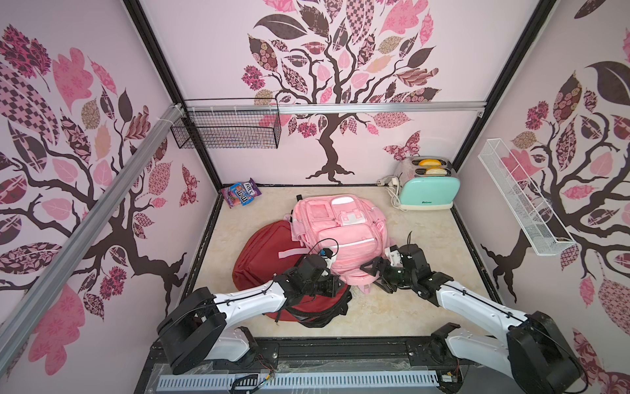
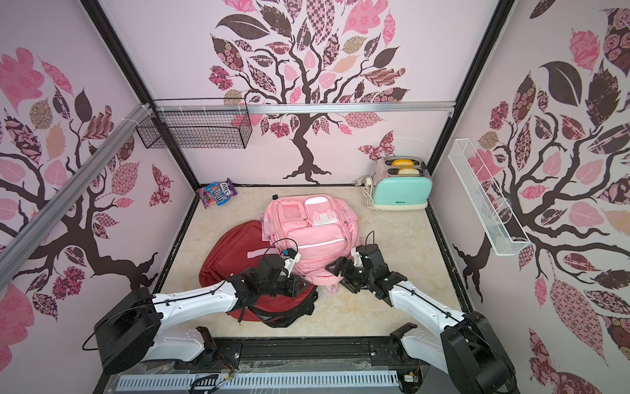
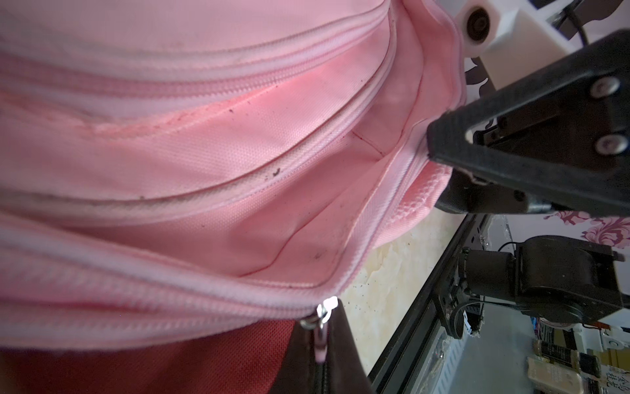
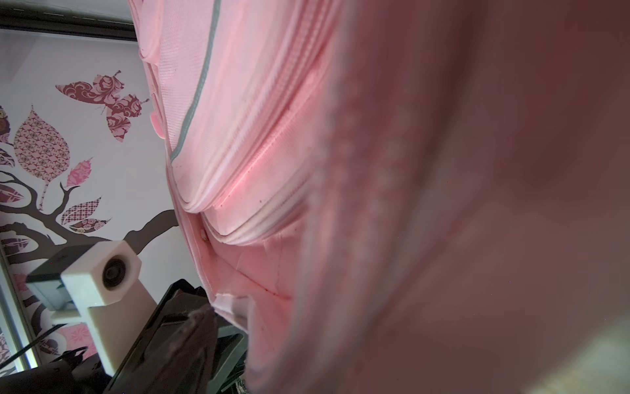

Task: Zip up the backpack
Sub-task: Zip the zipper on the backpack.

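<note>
Left jaws clamped on zipper pull (image 3: 319, 327), right jaws apart beside pink backpack (image 1: 341, 232), red bag (image 1: 269, 259) partly beneath

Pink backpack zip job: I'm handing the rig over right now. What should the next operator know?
Left claw: shut on the zipper pull at the near edge of the pink backpack.
Right claw: open beside that edge, holding nothing.
Backpack lies on the table, partly over the red bag.
Done: pull gripped. Left: compartment gapes open; drag the pull along its track, likely with the right claw bracing the fabric.
</note>
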